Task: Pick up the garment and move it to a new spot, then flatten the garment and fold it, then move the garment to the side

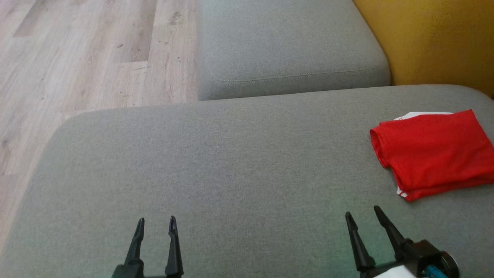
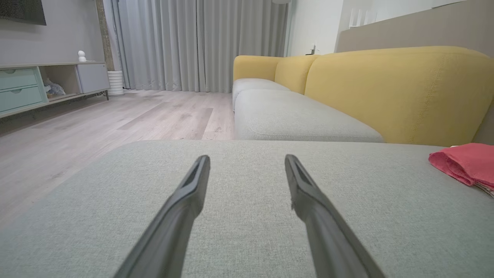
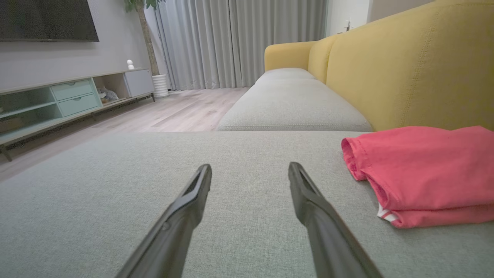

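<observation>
Your red garment (image 1: 434, 152) is sitting folded into a neat-ish rectangle on the far right of the big grey cushion (image 1: 231, 173), close to the yellow backrest (image 1: 436, 38). You can see a bit of white trim poking out at the top edge and at the lower left corner of the stack. One rolled fold faces left, toward the middle of the cushion.

Your left gripper (image 1: 156, 219) is at the lower left of the head view, fingers spread apart with nothing between them, hovering just above bare grey fabric and well away from the garment. Your right gripper (image 1: 362, 211) is at the lower right, also spread and empty. It's near the garment's lower left corner but not touching it, and there's a clear strip of cushion between them.

From the right wrist view the garment (image 3: 424, 170) lies off to the right of the fingers, not in line with them. From the left wrist view it's just a red lump (image 2: 465, 162) at the right edge.

Past the big cushion there's a second grey seat cushion (image 1: 285, 46), with pale wood floor (image 1: 77, 58) to the left
</observation>
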Robot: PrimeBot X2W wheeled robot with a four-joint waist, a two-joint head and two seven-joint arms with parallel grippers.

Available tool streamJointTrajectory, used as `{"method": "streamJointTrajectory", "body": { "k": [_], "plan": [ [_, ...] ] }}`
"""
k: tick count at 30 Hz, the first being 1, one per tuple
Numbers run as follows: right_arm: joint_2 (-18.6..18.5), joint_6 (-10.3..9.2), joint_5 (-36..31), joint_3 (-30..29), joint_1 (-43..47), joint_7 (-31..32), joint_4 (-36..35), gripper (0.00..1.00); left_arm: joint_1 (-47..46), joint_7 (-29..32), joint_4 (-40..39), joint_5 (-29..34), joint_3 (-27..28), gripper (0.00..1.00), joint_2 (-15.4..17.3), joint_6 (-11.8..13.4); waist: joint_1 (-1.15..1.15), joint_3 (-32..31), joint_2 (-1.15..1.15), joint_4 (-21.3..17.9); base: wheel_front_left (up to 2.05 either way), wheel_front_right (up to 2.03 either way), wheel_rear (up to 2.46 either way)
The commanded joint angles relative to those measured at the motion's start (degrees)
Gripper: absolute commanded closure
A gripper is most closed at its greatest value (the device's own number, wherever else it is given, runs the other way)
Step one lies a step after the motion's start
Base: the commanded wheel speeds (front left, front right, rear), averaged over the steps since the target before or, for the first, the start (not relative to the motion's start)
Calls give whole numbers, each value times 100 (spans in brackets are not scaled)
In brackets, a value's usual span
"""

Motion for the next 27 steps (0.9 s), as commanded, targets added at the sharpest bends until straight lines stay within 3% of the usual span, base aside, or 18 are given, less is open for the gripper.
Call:
{"method": "streamJointTrajectory", "body": {
  "k": [1,9,10,14,27],
  "plan": [
    [-4,21,-23,84,-223,-77,-237,0,-220,-56,-144,64,201,0,-20,-4,0,-2,0,-6,0,0,0],
    [15,21,52,-85,-229,-77,-334,0,-226,-56,-69,272,146,0,-20,13,0,1,0,-41,0,0,0],
    [37,0,20,-194,1,0,-135,100,1,1,99,260,-16,100,0,0,0,1,0,-41,0,0,0],
    [37,0,81,-175,100,15,149,100,91,30,370,205,-20,100,-1,-10,0,9,0,-43,0,0,0],
    [-20,2,1065,-248,-80,178,143,100,-72,196,357,-726,141,100,49,-181,0,92,0,-30,0,0,0]
  ]
}}
